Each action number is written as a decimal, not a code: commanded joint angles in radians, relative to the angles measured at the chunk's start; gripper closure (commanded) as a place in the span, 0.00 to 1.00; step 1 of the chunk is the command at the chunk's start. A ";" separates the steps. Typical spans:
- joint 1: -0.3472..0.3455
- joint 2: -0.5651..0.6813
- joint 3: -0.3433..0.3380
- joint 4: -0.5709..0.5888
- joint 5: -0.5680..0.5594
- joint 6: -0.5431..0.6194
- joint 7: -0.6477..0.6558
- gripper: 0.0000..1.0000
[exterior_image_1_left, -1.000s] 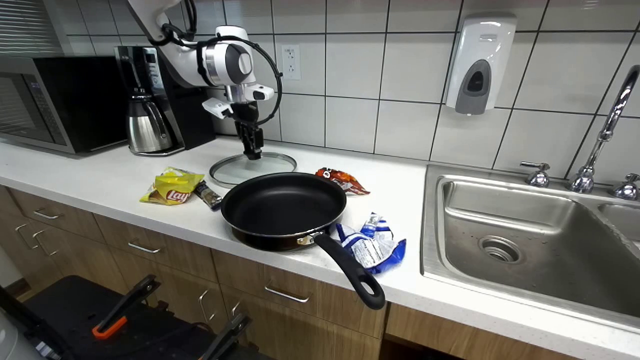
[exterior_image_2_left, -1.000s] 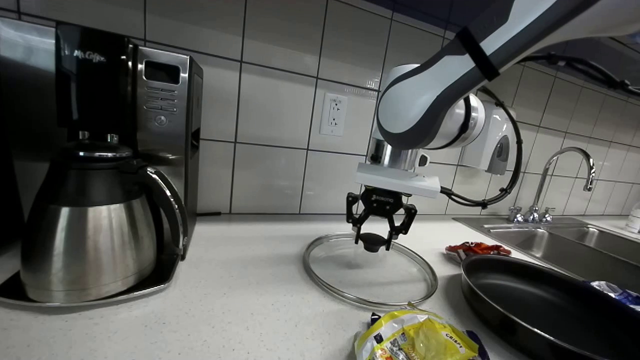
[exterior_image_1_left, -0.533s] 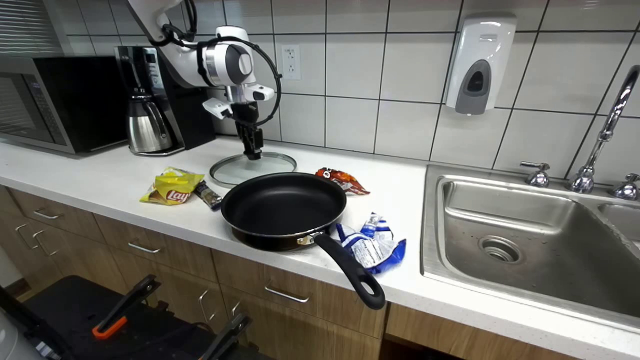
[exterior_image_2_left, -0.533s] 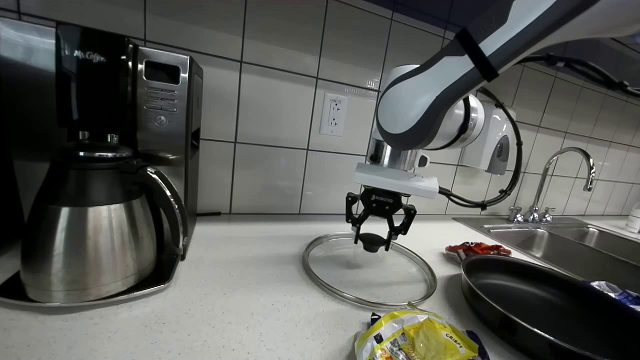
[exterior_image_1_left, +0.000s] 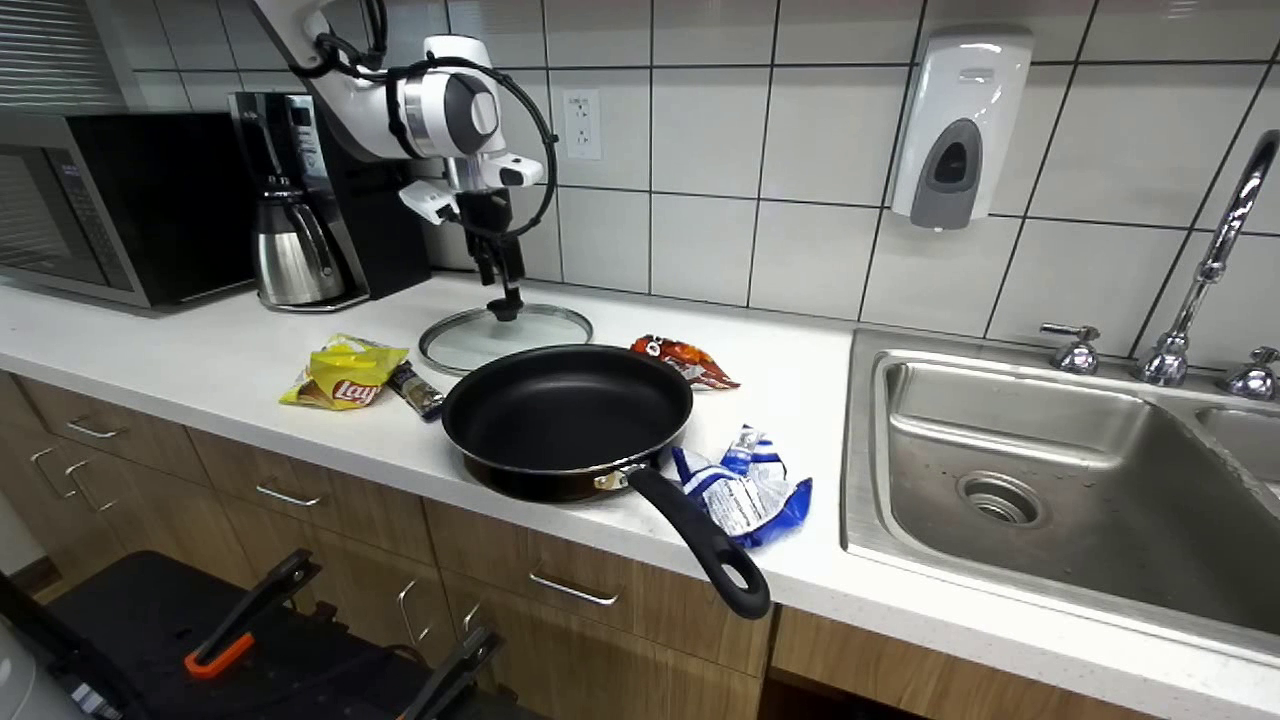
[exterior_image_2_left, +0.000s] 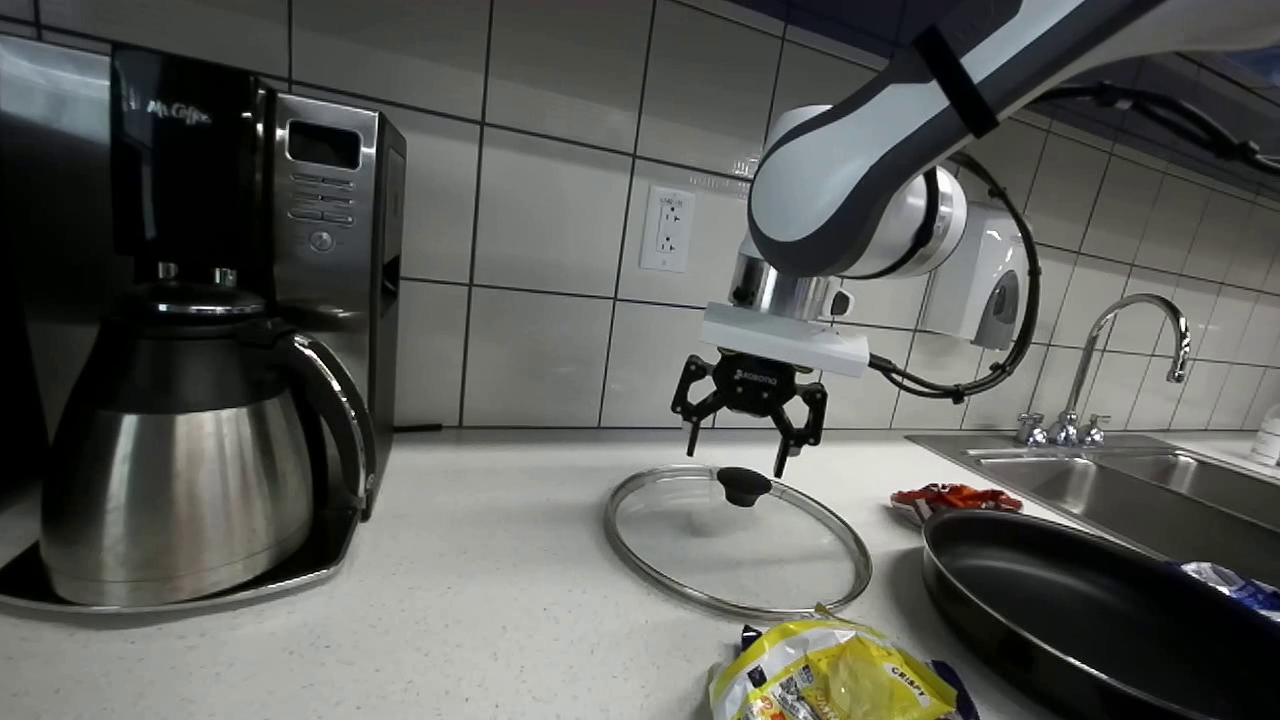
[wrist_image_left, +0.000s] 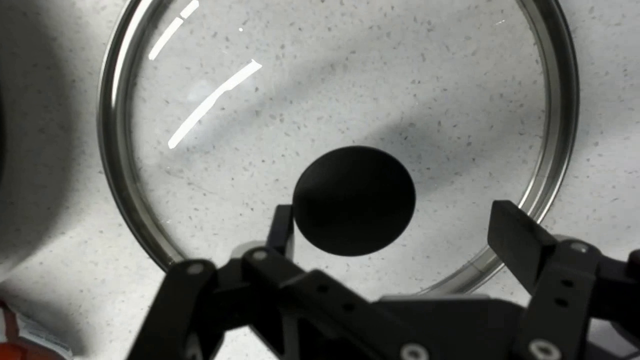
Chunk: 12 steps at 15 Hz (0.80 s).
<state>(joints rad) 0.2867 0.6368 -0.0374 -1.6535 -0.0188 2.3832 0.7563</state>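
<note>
Empty gripper (exterior_image_2_left: 736, 462) above the lid (exterior_image_2_left: 740, 550), fingers (wrist_image_left: 520, 250) spread wide

A tiled wall (exterior_image_1_left: 700, 130) backs a white counter (exterior_image_1_left: 790, 385) with a steel sink (exterior_image_1_left: 862, 470) set into it. The arm (exterior_image_2_left: 830, 190) reaches down over the counter. A microwave (exterior_image_1_left: 160, 200) stands at the end away from the sink, a coffee maker (exterior_image_1_left: 340, 200) beside it with its carafe (exterior_image_2_left: 185, 490) in place.

The pan (exterior_image_1_left: 565, 410) sits near the counter's front edge, its handle (exterior_image_1_left: 700, 533) jutting out past that edge. The lid lies flat on the counter just beside the pan, a strip of counter showing between the two in an exterior view. The gripper hangs fingers-down above the lid. A blue bag (exterior_image_1_left: 745, 490) lies beside the handle, a yellow bag (exterior_image_1_left: 345, 375) near the lid, a red bag (exterior_image_1_left: 685, 360) just behind the pan. A dark packet (exterior_image_1_left: 415, 390) lies right beside the yellow bag, on the pan's side.

The knob (exterior_image_2_left: 743, 487) rises from the lid just under the fingers, apart from them in an exterior view. In the wrist view the knob shows between the wide-set fingers, right by the edge of one.
</note>
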 joint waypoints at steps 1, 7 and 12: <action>0.021 -0.074 0.006 -0.045 -0.005 0.001 0.024 0.00; 0.052 -0.159 0.043 -0.119 -0.002 -0.012 0.011 0.00; 0.071 -0.226 0.073 -0.194 -0.011 -0.038 0.016 0.00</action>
<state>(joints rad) 0.3522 0.4891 0.0198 -1.7713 -0.0196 2.3778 0.7563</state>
